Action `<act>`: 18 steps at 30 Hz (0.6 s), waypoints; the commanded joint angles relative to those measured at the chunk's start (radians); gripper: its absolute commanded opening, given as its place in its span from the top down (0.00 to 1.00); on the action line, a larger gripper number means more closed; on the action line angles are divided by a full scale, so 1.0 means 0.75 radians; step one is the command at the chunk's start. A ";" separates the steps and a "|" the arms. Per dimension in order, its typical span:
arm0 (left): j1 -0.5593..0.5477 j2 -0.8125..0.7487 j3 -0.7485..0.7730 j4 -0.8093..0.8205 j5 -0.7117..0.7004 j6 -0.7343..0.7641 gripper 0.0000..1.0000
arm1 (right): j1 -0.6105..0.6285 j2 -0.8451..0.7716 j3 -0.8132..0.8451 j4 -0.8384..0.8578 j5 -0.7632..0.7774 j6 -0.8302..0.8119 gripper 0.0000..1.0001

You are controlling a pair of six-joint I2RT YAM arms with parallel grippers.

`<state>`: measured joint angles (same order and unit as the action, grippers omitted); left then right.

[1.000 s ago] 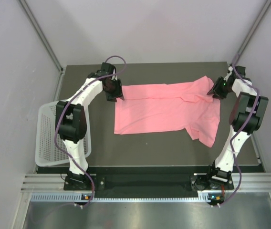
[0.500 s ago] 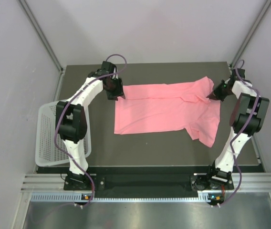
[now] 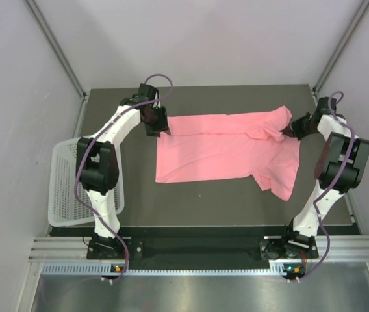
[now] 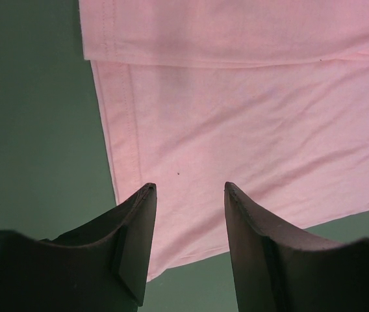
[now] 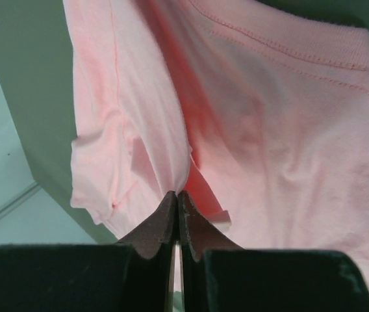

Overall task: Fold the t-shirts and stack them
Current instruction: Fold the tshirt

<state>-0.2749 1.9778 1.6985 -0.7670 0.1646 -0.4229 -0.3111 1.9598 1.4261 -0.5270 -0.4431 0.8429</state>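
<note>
Item one: t-shirt [image 3: 227, 149], salmon-pink, plain, short-sleeved, thin soft cloth. We record it lying spread on the dark table [image 3: 191, 201], on the far half. Its length runs left to right, with the hem end at the left and the collar and sleeves at the right. A strip along the far edge is folded over onto the body. At the right end, part of the shirt juts toward the near side.

Item two: right gripper [image 5: 177, 194], at the shirt's far right corner. We find its jaws pressed together with a pinch of pink cloth caught between the tips, below the ribbed collar in the wrist view. The fabric gathers into creases at the grip.

Item three: left gripper [image 4: 188, 188], at the shirt's far left corner. We note the jaws standing partly apart with nothing between them. The tips hang over the cloth just inside the stitched hem. They do not touch it.

Item four: basket [image 3: 64, 188], white perforated plastic. We list it at the table's left edge beside the left arm, well apart from the shirt.
</note>
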 commanded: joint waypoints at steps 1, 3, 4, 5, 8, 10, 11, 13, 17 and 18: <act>-0.002 0.012 0.049 0.022 0.005 0.022 0.49 | -0.019 -0.097 -0.005 0.034 -0.011 0.073 1.00; -0.002 0.012 0.049 0.022 0.006 0.026 0.49 | -0.023 -0.132 -0.020 0.028 0.008 0.099 1.00; -0.002 0.014 0.051 0.022 0.006 0.028 0.49 | -0.029 -0.142 -0.032 0.028 0.012 0.107 1.00; 0.000 0.016 0.051 0.020 0.006 0.032 0.49 | -0.031 -0.161 -0.038 0.018 0.018 0.126 1.00; 0.000 0.020 0.059 0.020 0.008 0.034 0.49 | -0.035 -0.197 -0.073 0.003 0.030 0.154 1.00; 0.000 0.022 0.061 0.020 0.010 0.034 0.49 | -0.041 -0.216 -0.108 0.007 0.053 0.169 1.00; 0.000 0.024 0.061 0.022 0.012 0.034 0.49 | -0.045 -0.226 -0.116 0.001 0.059 0.175 1.00; 0.000 0.028 0.061 0.022 0.016 0.034 0.49 | -0.045 -0.230 -0.138 -0.001 0.075 0.179 1.00; 0.000 0.032 0.065 0.020 0.022 0.036 0.49 | -0.047 -0.214 -0.161 -0.021 0.088 0.163 1.00; 0.000 0.032 0.063 0.022 0.022 0.036 0.49 | -0.047 -0.214 -0.169 -0.023 0.100 0.163 1.00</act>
<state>-0.2749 2.0003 1.7073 -0.7639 0.1680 -0.4145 -0.3374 1.8343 1.3121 -0.5255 -0.3935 0.9543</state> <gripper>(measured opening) 0.512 0.007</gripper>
